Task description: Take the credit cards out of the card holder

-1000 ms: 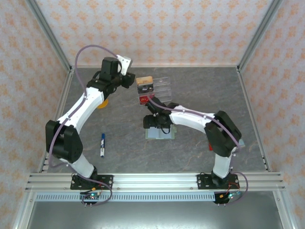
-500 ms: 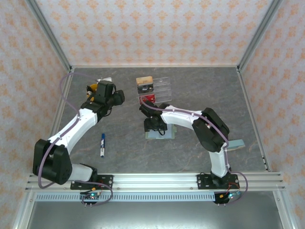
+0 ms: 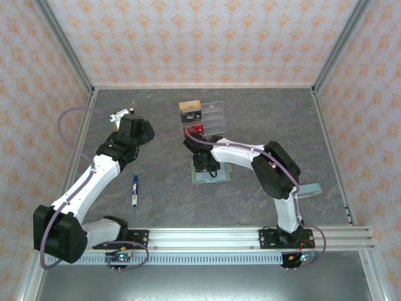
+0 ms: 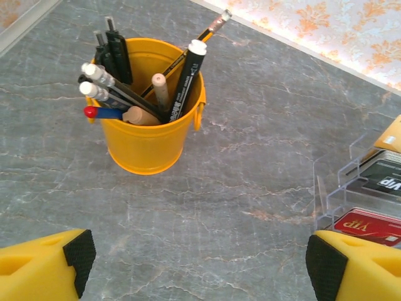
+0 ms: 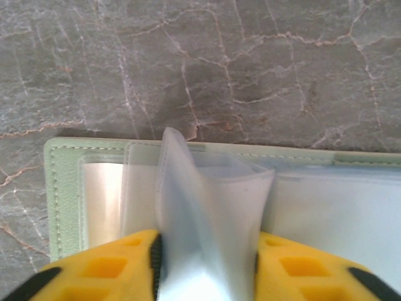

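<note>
- I see the card holder [image 3: 220, 176] lying flat on the table [image 3: 269, 119], near the middle.
- Just behind it stands the tray [image 3: 217, 113], with cards [image 3: 190, 115] in its compartments.
- A marker [image 3: 134, 190] lies well left of the card holder.
- From the left wrist, I find the pencil cup [image 4: 150, 135] left of the tray, well apart.

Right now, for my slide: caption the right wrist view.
Right claw pinches clear plastic sleeve of flat sage-green card holder.

The left arm [image 3: 94, 169] stretches far-left, the left gripper [image 4: 200, 263] spread wide and empty; the right arm [image 3: 244, 153] folds toward the middle, the right gripper [image 5: 207, 251] pinching the card holder [image 5: 59, 188].
</note>
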